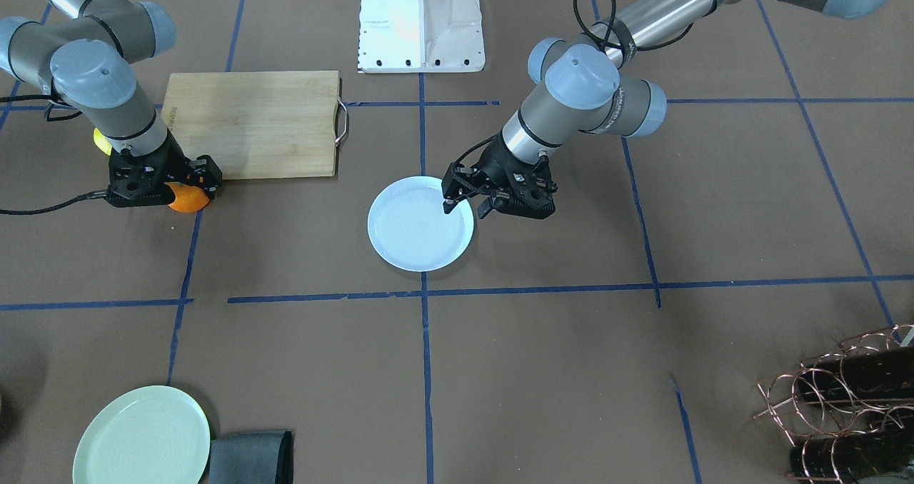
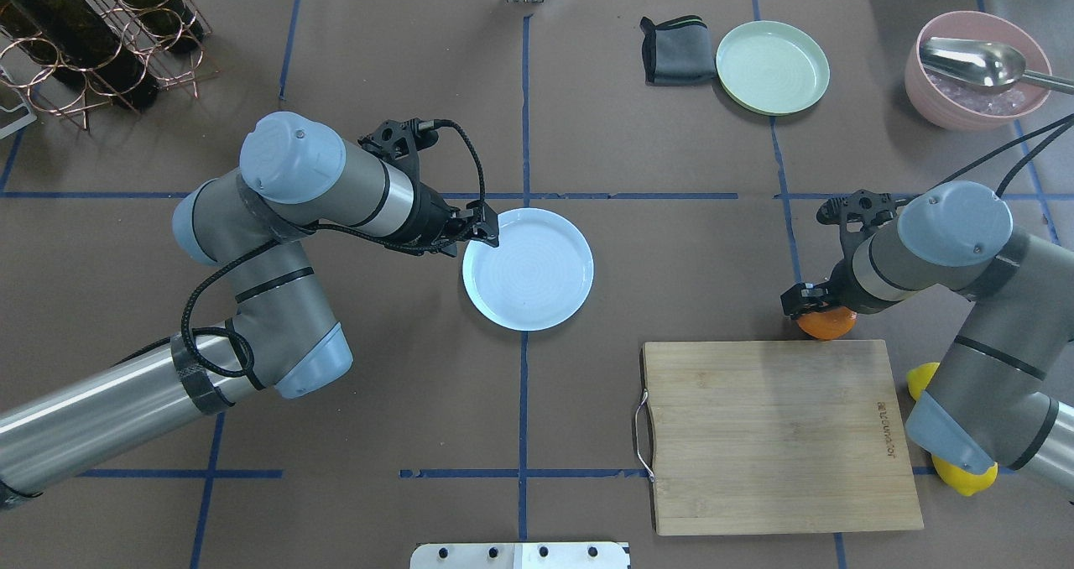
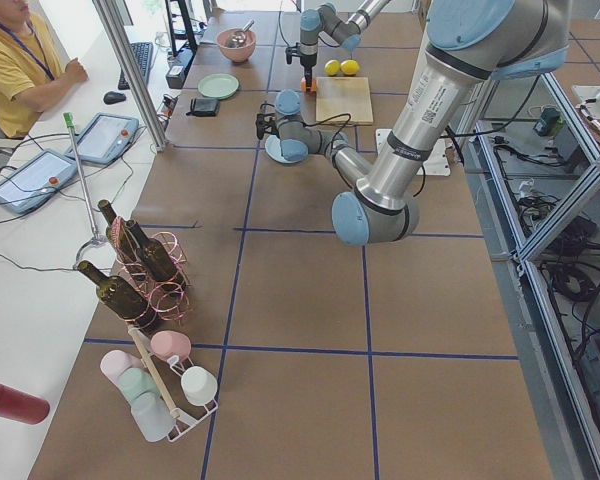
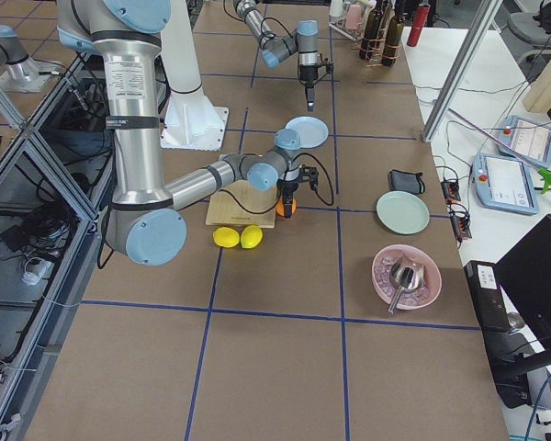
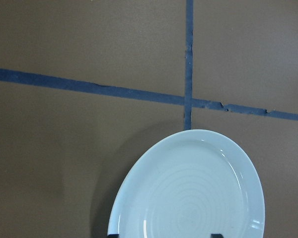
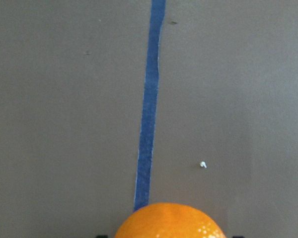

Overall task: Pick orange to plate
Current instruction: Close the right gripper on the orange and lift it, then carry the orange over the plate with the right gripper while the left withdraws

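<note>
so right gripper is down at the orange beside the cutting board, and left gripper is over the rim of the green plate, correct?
No. The left gripper is over the rim of the pale blue-white plate, not the green plate, which lies far from both arms; the front-facing view shows it. The rest holds: right gripper at the orange beside the cutting board.

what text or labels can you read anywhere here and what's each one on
No text is clear enough to quote.
Brand mark burned into the cutting board: sideways and too small to read.
Lettering on the left arm: blurred, unreadable.
Lettering on the right arm: blurred, unreadable.
</note>
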